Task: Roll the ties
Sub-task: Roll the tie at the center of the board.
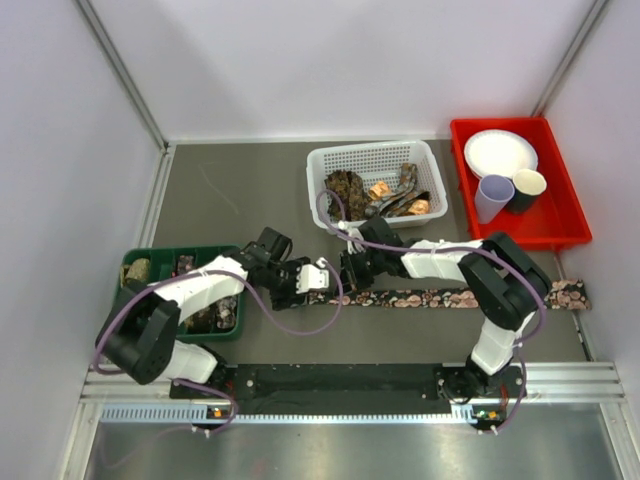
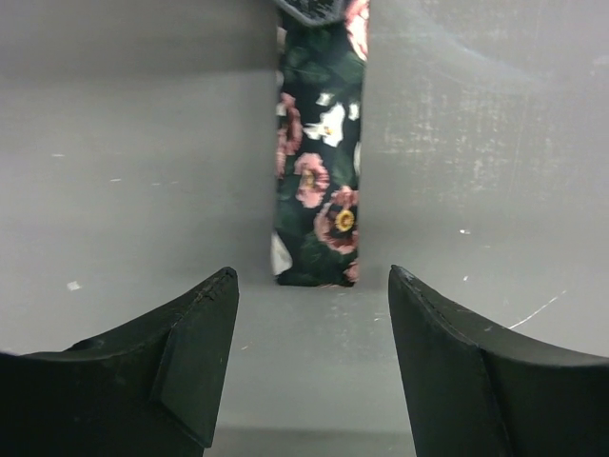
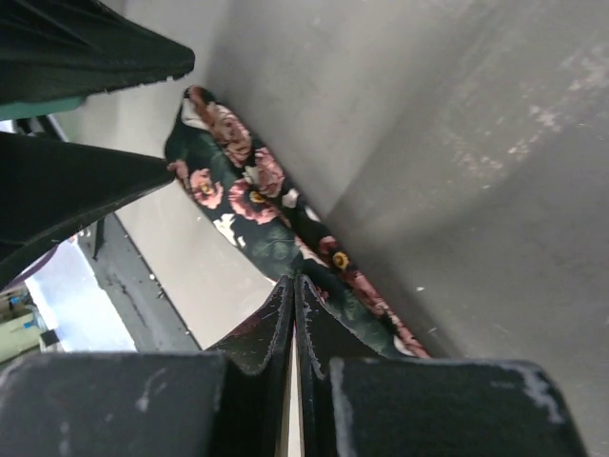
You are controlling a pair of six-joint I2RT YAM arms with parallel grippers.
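Left gripper (image 2: 312,271): arm stretched low, jaws released, blunt black fingers (image 2: 181,362) either side of the end of the tie (image 2: 319,181). Right gripper (image 3: 295,283): angled down, jaws clenched tip to tip at the tie. Tie: narrow, flat, dark floral fabric on the matte grey table (image 2: 124,171).

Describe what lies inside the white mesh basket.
Inside the white basket lies a heap of loose patterned ties, brown, dark and orange. Their number and anything beneath the heap is hidden.
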